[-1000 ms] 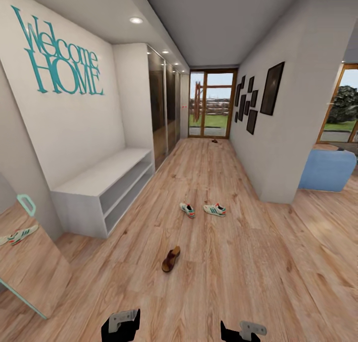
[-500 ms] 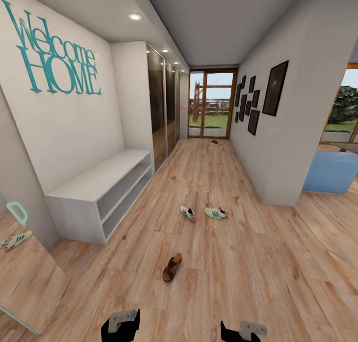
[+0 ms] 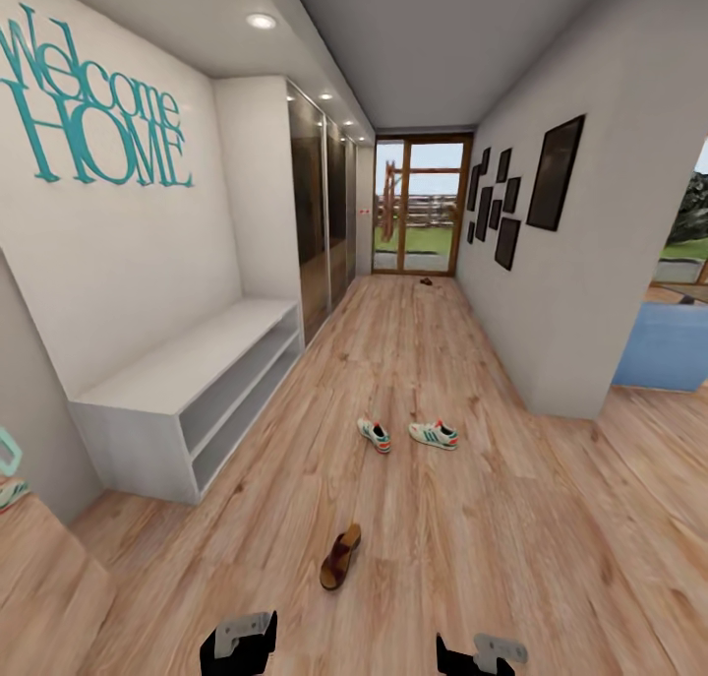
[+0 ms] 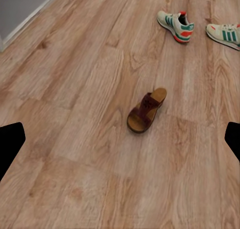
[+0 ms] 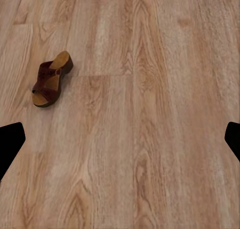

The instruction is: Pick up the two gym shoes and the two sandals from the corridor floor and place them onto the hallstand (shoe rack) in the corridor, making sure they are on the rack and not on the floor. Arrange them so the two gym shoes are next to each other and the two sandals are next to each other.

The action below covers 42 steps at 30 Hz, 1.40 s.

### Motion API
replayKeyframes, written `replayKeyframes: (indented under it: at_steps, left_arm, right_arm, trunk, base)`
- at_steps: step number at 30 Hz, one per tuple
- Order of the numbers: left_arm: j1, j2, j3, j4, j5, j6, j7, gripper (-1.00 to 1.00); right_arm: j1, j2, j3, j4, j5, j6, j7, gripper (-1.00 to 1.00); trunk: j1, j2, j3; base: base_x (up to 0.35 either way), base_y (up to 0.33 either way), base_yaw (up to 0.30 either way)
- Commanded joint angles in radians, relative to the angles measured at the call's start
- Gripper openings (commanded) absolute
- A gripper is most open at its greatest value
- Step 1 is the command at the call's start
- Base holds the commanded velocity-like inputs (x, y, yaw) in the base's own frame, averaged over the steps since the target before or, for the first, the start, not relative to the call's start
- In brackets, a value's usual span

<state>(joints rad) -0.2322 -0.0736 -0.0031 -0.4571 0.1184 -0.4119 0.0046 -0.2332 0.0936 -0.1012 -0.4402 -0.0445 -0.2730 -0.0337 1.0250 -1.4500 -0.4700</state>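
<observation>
1. I see the nearest sandal (image 3: pixel 340 557) on the corridor floor (image 3: pixel 511 528) at 12 o'clock; gym shoes (image 3: pixel 408 434) beyond.
2. Left gripper (image 3: pixel 239 645) and right gripper (image 3: pixel 479 653): jaws wide, empty.
3. Risk: overrunning the sandal (base could kick it).

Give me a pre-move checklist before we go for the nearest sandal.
1. Nearest sandal lying free on the corridor floor: ok.
2. Left claw open and holding nothing: ok.
3. Right claw open and holding nothing: ok.
4. Floor between the claws and the sandal free of obstacles: ok.
5. Gym shoes side by side, beyond the sandal: ok.
6. Second sandal located: cannot tell; a small dark thing lies by the far door.
7. Hallstand top free for shoes: ok.
</observation>
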Motion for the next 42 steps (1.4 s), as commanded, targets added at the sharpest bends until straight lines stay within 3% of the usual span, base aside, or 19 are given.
replayKeyframes:
  at_steps: [1, 18, 32, 42]
  left_arm:
    - [0.0, 0.0, 0.0, 0.0, 0.0, 0.0, 0.0, 1.0]
    - [0.0, -0.001, -0.002, 0.0, -0.006, 0.0, 0.0, 1.0]
    - [0.0, -0.001, -0.003, 0.0, -0.009, -0.001, 0.0, 1.0]
    - [0.0, 0.0, -0.003, 0.0, -0.009, -0.003, 0.0, 1.0]
  right_arm:
    - [0.0, 0.0, 0.0, 0.0, 0.0, 0.0, 0.0, 1.0]
    - [0.0, 0.0, 0.0, 0.0, 0.0, 0.0, 0.0, 1.0]
    - [0.0, 0.0, 0.0, 0.0, 0.0, 0.0, 0.0, 1.0]
    - [0.0, 0.0, 0.0, 0.0, 0.0, 0.0, 0.0, 1.0]
  trunk:
    - [0.0, 0.0, 0.0]
    - [0.0, 0.0, 0.0]
    - [0.0, 0.0, 0.0]
    - [0.0, 0.0, 0.0]
  base:
    - [0.321, 0.004, -0.001]
    - [0.323, -0.011, 0.0]
    - [0.273, -0.16, -0.016]
    - [0.146, -0.13, -0.165]
